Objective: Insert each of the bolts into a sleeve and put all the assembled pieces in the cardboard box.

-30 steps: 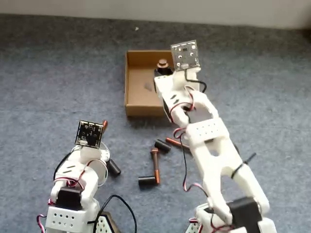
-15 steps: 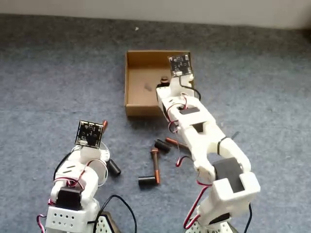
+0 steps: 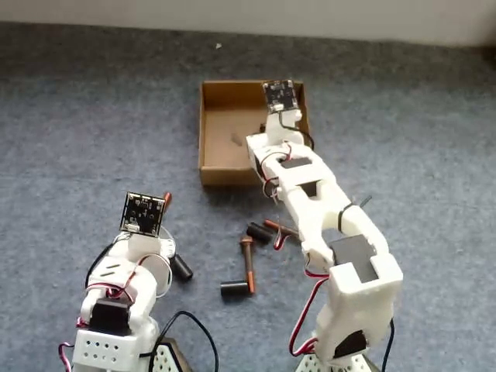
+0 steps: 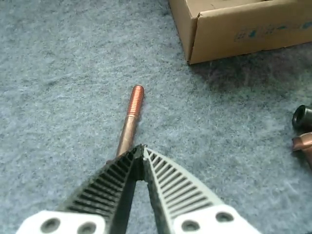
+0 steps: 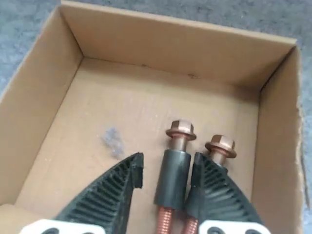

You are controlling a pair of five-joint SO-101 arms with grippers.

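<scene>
In the right wrist view my right gripper [image 5: 167,165] stands open low inside the cardboard box [image 5: 44,107]. An assembled bolt in a black sleeve [image 5: 174,170] lies on the box floor between its fingers. A second assembled piece [image 5: 221,146] lies beside it, partly behind one finger. My left gripper [image 4: 143,150] is shut and empty by a bare copper bolt [image 4: 131,114] on the carpet, a short way from the box corner [image 4: 195,36]. From above, that bolt [image 3: 167,199] pokes out beside the left arm and the right arm reaches into the box [image 3: 217,132].
Loose parts lie on the grey carpet between the arms: a black sleeve [image 3: 259,232], a copper bolt [image 3: 280,228], another bolt [image 3: 248,263] touching a sleeve [image 3: 234,289], and a sleeve [image 3: 181,268] by the left arm.
The right arm has drawn back and lowered its gripper into the box, and the bolt head seen above the box wall has gone down inside. The left arm has kept still.
</scene>
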